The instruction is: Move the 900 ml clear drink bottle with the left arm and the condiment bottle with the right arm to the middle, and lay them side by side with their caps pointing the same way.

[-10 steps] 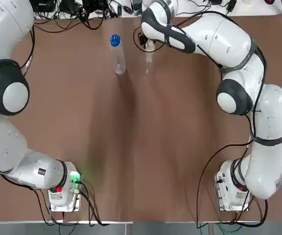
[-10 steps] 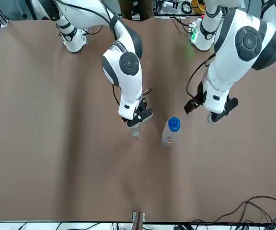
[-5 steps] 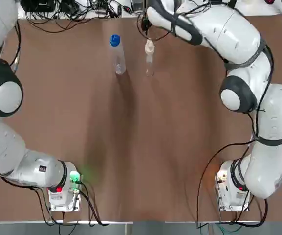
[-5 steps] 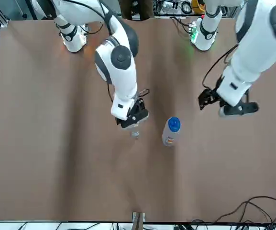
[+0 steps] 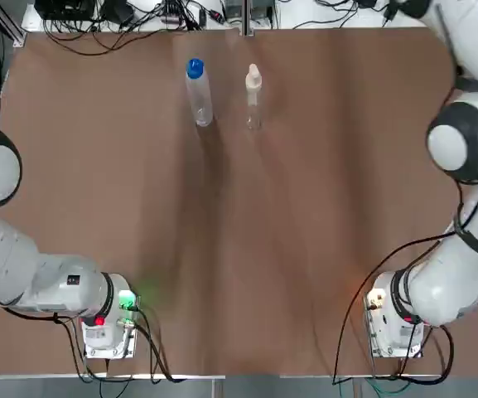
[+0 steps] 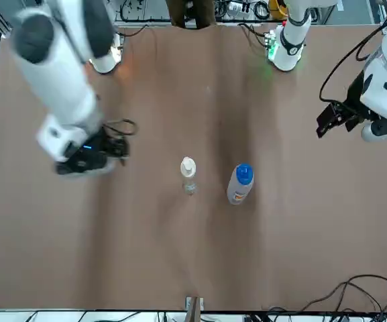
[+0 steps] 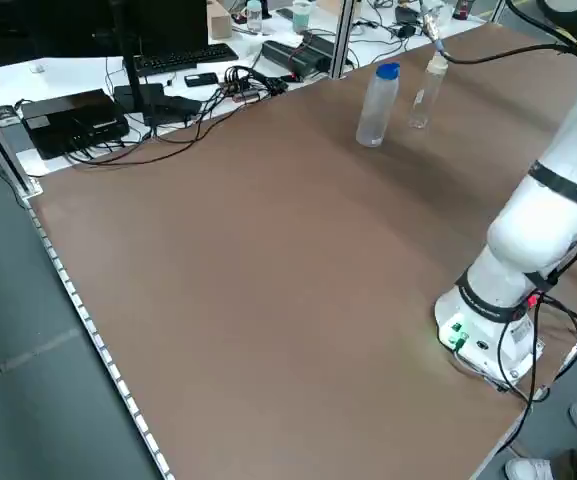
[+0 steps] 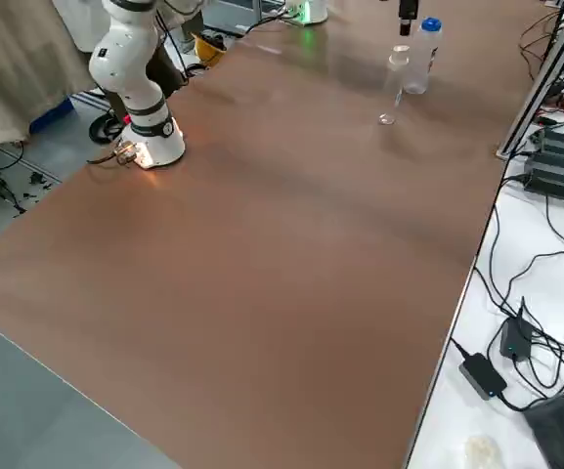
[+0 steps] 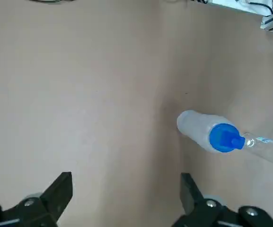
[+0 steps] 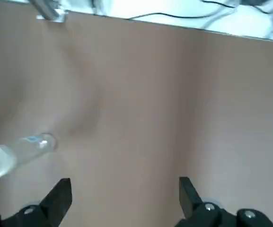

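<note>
The clear drink bottle (image 5: 196, 93) with a blue cap stands upright at the far middle of the table. Close to its right stands the small condiment bottle (image 5: 253, 98) with a cream cap, also upright. Nothing touches either one. In the front view my right gripper (image 6: 96, 155) hangs well off to the condiment bottle's (image 6: 188, 176) side, and my left gripper (image 6: 334, 121) is far out beyond the clear bottle (image 6: 240, 185). The wrist views show the left gripper (image 9: 126, 189) and the right gripper (image 10: 123, 191) open with nothing between their fingers.
The brown table (image 5: 247, 249) has no other objects on it. Cables and a keyboard (image 7: 173, 62) lie on the white bench past the far edge. Both arm bases (image 5: 106, 319) sit at the near edge.
My right gripper has let go of the condiment bottle's top and swung away to the robot's right. The left gripper has drawn farther off to the robot's left. Both bottles stay standing.
</note>
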